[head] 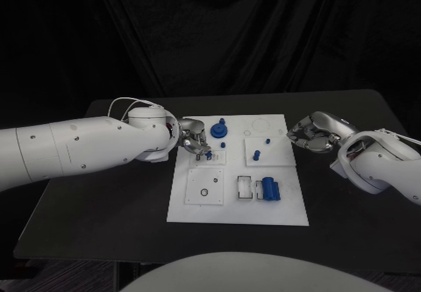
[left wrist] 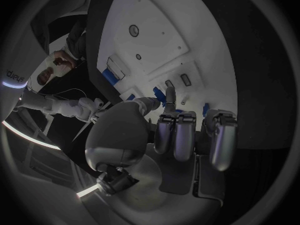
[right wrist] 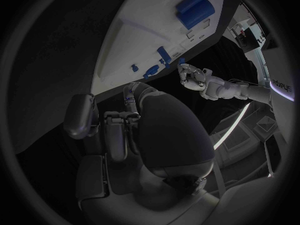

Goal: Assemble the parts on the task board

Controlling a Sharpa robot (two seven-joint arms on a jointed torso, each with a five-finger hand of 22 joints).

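Fingertips of our left hand (head: 194, 145) hover over the task board, by a small blue part (head: 208, 156); whether they pinch it, we cannot tell. Our right hand (head: 311, 134) hovers just right of the board with fingers curled in, holding nothing.

A black surface (head: 105, 207) with rounded corners carried everything. Behind it hung a dark curtain (head: 263, 42), falling in folds. A strip of floor (head: 61, 274) showed below the surface's near left corner.
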